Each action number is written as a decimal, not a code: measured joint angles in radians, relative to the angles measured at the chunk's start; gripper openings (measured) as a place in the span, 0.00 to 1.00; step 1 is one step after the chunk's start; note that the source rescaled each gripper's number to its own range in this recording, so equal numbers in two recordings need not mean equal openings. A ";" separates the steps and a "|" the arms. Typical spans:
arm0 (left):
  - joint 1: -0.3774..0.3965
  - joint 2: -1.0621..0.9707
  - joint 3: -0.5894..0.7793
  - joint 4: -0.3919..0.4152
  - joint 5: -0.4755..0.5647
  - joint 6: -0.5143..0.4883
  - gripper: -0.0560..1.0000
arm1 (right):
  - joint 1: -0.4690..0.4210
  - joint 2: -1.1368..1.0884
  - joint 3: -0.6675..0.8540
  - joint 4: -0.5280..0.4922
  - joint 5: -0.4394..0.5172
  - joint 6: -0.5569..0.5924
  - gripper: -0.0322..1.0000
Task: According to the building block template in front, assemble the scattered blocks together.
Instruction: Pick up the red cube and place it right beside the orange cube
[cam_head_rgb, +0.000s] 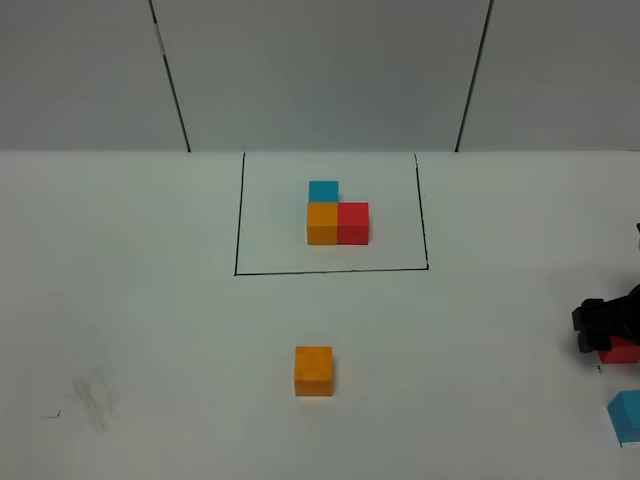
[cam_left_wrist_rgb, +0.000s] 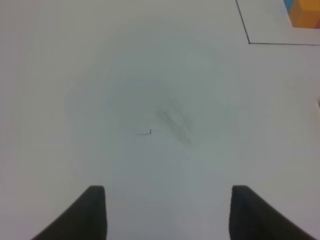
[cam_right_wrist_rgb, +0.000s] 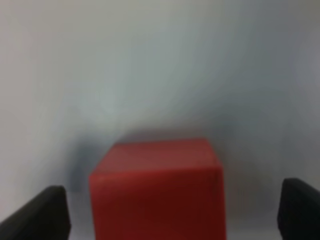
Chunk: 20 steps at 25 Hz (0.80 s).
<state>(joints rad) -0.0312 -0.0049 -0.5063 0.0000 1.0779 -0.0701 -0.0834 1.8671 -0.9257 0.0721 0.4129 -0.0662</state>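
Observation:
The building block template (cam_head_rgb: 337, 222) is a blue, orange and red trio of touching cubes inside a black-lined rectangle (cam_head_rgb: 238, 230) at the back centre. Of the scattered blocks, the orange cube (cam_head_rgb: 313, 370) sits alone in the front centre. The red cube (cam_head_rgb: 622, 351) and the light blue cube (cam_head_rgb: 627, 415) are at the far right edge. My right gripper (cam_head_rgb: 598, 335) is open and straddles the red cube (cam_right_wrist_rgb: 157, 185), its fingers (cam_right_wrist_rgb: 42, 212) apart from the cube's sides. My left gripper (cam_left_wrist_rgb: 167, 195) is open and empty over bare table.
A faint grey smudge (cam_head_rgb: 92, 398) marks the table at the front left; it also shows in the left wrist view (cam_left_wrist_rgb: 175, 120). A corner of the black frame (cam_left_wrist_rgb: 248, 42) and the template's orange cube (cam_left_wrist_rgb: 306, 14) show there too. A grey wall (cam_head_rgb: 320, 70) stands behind.

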 joint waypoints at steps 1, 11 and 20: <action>0.000 0.000 0.000 0.000 0.000 0.000 0.25 | 0.000 0.004 0.000 0.000 0.000 0.000 0.75; 0.000 0.000 0.000 0.000 0.000 0.001 0.25 | 0.000 0.006 -0.001 0.000 0.002 0.000 0.24; 0.000 0.000 0.000 0.000 0.000 0.001 0.25 | 0.145 -0.181 -0.002 -0.007 0.101 -0.249 0.24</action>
<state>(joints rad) -0.0312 -0.0049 -0.5063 0.0000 1.0779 -0.0691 0.0612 1.6859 -0.9277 0.0653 0.5138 -0.3153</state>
